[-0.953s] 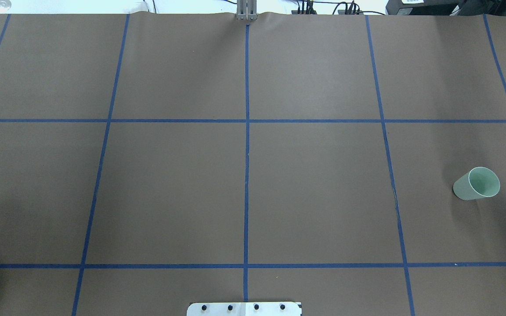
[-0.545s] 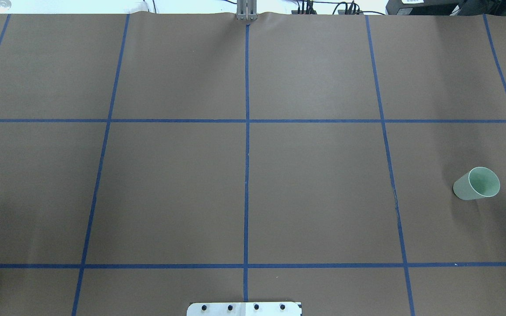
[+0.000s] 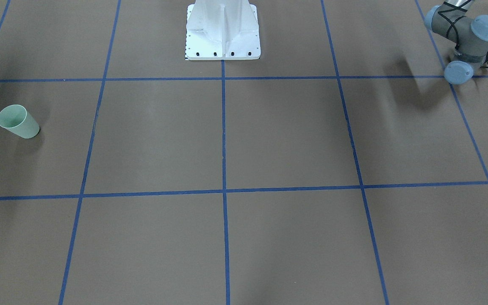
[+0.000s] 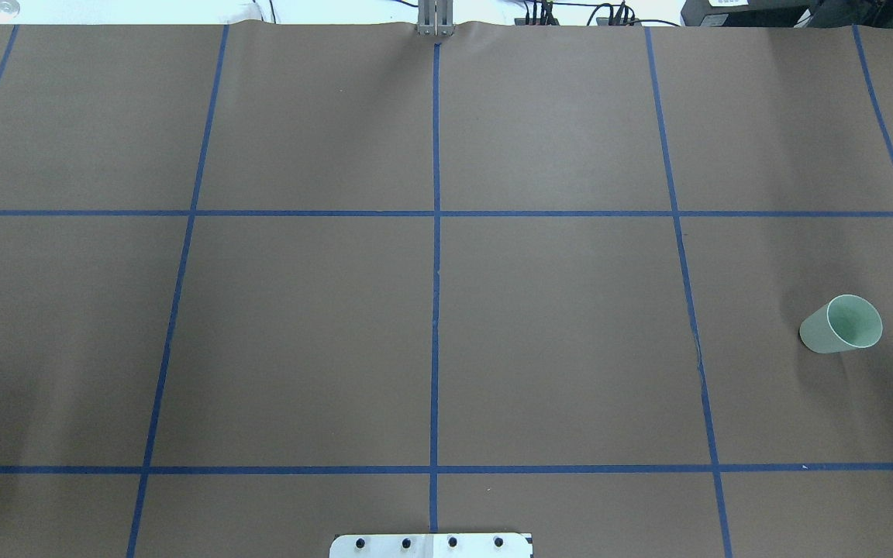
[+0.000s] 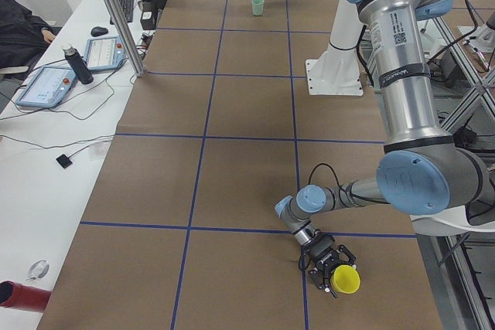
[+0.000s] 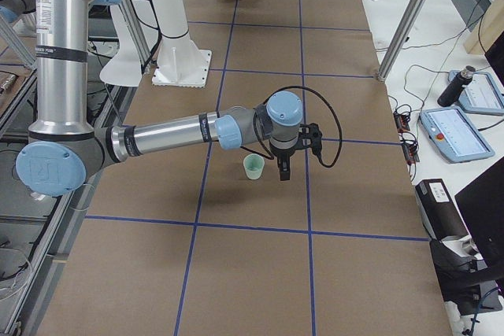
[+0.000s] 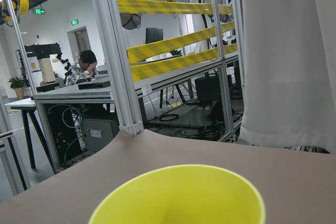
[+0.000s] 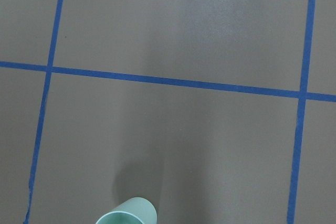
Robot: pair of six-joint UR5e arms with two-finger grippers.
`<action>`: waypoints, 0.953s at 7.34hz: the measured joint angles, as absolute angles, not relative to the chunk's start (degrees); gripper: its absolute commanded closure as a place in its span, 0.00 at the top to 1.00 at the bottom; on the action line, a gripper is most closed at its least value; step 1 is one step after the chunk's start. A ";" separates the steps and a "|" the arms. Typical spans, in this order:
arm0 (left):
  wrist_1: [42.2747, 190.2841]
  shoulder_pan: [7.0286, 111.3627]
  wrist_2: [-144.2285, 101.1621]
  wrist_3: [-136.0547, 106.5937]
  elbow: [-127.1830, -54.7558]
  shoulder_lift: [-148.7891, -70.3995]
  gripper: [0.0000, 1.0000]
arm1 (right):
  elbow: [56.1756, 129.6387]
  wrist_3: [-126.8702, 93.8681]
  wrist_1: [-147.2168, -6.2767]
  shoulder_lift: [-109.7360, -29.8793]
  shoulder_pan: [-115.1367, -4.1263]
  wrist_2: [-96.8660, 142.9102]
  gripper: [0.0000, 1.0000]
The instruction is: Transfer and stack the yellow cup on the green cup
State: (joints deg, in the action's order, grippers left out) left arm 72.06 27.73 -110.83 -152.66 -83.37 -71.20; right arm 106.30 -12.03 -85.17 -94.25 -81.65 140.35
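The yellow cup is at the near end of the table in the exterior left view, right at the tips of my left gripper. Its rim fills the bottom of the left wrist view. No fingers show there, so I cannot tell whether the gripper is shut on it. The green cup stands upright, mouth up, at the table's right side. My right gripper hangs just beside the green cup, and it is open. The right wrist view shows the cup's rim at its bottom edge.
The brown table cover carries a blue tape grid. The white robot base stands at the table's middle, on the robot's side. Part of the left arm shows at the front view's top right. Desks with tablets and aluminium posts flank the table.
The dark shadow at the table's lower left in the overhead view has shifted further left. The green cup has not moved.
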 measured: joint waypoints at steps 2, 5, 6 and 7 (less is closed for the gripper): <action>71.35 27.05 -110.75 -150.14 -83.69 -70.55 0.00 | 106.13 -11.96 -85.17 -94.24 -81.65 140.29 1.00; 70.99 27.34 -109.02 -141.57 -87.91 -62.15 0.00 | 106.24 -12.10 -85.09 -94.35 -81.73 140.41 1.00; 72.62 28.16 -105.30 -139.36 -88.82 -60.84 0.00 | 106.38 -12.40 -85.08 -94.21 -81.73 140.46 1.00; 75.72 30.42 -100.01 -137.08 -89.40 -60.50 0.00 | 106.61 -12.67 -85.10 -93.64 -81.74 140.52 1.00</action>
